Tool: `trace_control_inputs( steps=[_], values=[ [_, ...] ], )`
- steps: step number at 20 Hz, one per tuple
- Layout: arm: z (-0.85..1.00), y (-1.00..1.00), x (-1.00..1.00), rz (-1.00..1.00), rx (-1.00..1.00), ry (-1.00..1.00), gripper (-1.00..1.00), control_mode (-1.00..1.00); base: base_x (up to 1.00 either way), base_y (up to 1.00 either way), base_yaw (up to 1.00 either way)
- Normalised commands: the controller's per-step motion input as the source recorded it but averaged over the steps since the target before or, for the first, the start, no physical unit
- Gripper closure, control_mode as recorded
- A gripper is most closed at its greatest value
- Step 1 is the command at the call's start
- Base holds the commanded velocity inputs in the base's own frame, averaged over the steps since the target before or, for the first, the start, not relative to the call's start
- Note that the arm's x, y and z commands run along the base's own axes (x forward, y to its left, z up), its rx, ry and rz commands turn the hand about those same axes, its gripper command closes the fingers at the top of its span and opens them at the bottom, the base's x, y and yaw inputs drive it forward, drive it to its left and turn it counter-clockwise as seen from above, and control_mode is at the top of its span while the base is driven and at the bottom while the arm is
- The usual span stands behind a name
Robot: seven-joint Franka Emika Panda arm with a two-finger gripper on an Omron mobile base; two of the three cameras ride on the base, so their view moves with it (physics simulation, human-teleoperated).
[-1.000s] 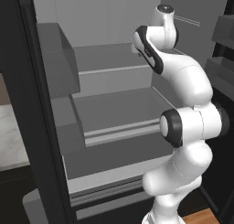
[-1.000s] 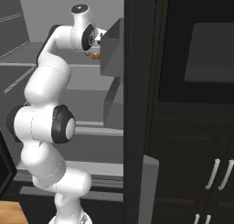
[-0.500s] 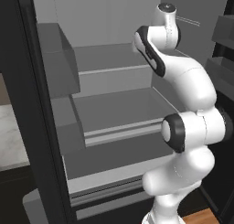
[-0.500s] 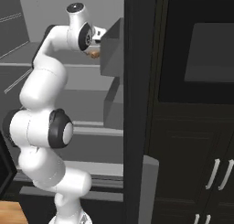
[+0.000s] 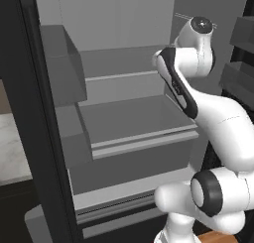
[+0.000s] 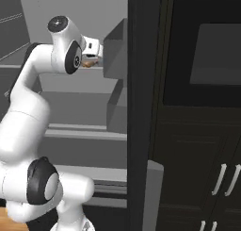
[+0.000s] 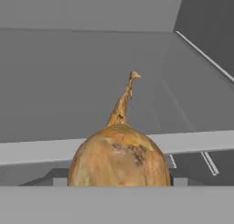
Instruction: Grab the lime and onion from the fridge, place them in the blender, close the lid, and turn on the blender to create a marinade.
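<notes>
While the fridge (image 5: 124, 123) stands open, its grey shelves bare, the gripper (image 6: 89, 61) clamps the onion (image 7: 119, 157) inside.

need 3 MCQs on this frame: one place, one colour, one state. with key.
1. Where is the gripper?
A. at the wall oven
B. inside the fridge, upper right
C. down by the floor

2. What colour is the onion?
A. bright green
B. purple
C. golden-brown

3. What state is the fridge in?
A. door open
B. door shut
C. shelves pulled out

Key: 1 B, the right base view shows the hand up among the grey shelves beside a door bin. 2 C, the hand view shows tan skin with a dry stem. 3 A, both base views look straight onto the grey interior.
</notes>
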Motion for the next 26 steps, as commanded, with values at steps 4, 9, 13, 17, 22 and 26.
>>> trace_control_inputs(
  steps=[4,9,13,17,22,26],
  values=[
    [0.0,0.15,-1.0,0.0,0.02,-0.01,1.0,-1.0,0.0,0.0,0.0],
    [-0.06,0.16,-1.0,0.0,0.03,0.0,1.0,-1.0,0.0,0.0,0.0],
    [-0.19,0.17,-1.0,0.0,0.05,0.0,1.0,-1.0,0.0,0.0,0.0],
    [-0.37,0.07,-1.0,-0.01,0.03,0.02,1.0,-1.0,0.0,0.0,0.0],
    [-0.57,0.09,-0.66,0.0,0.0,0.16,1.0,-1.0,0.0,0.0,0.0],
    [-0.45,0.0,-0.8,0.0,0.04,0.08,1.0,-1.0,0.0,0.0,0.0]
  ],
)
